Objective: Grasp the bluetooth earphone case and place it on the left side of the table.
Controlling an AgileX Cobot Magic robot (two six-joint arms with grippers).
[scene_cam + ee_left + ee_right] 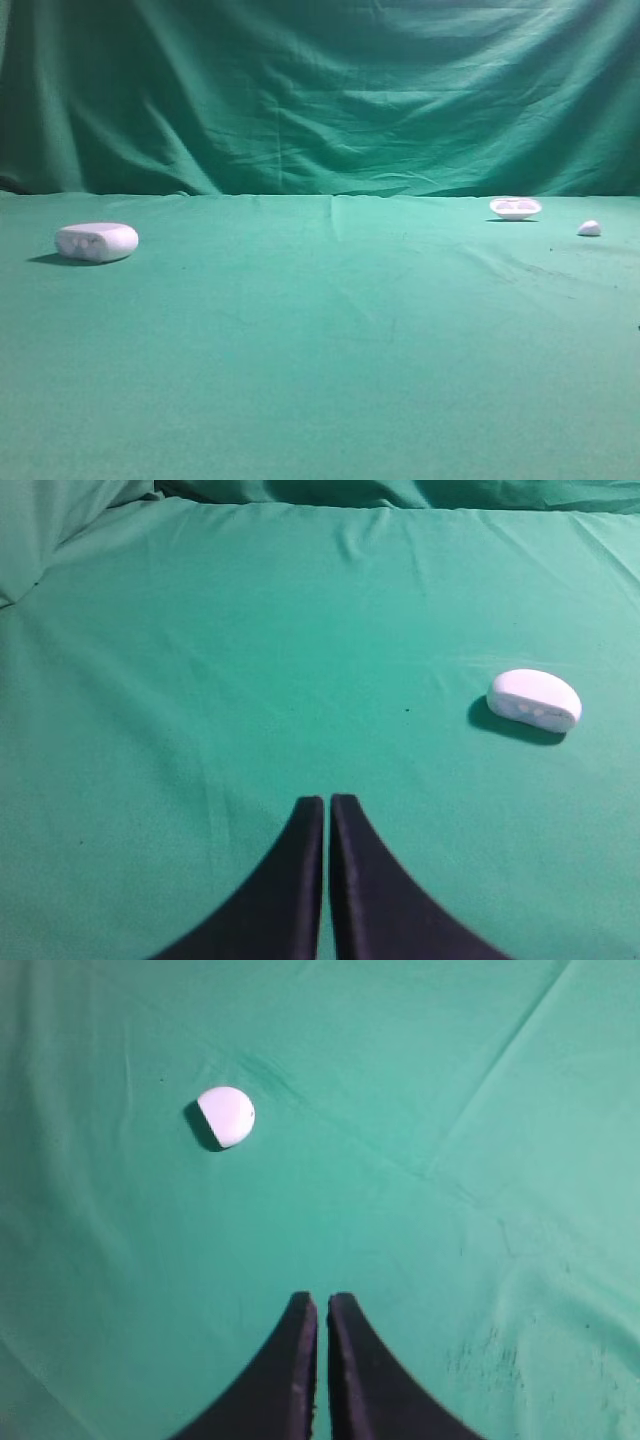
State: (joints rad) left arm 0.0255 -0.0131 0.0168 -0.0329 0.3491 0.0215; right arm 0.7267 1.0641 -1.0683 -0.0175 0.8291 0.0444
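The white, pill-shaped bluetooth earphone case lies on the left side of the green table. The left wrist view shows this case ahead and to the right of my left gripper, well apart from it. That gripper is shut with nothing between its black fingers. My right gripper is also shut and holds nothing. Neither arm shows in the exterior high view.
A shallow white dish-like piece sits at the back right. A tiny white pebble-like piece lies right of it, and this pebble-like piece appears ahead-left of the right gripper. A green draped backdrop rises behind the table.
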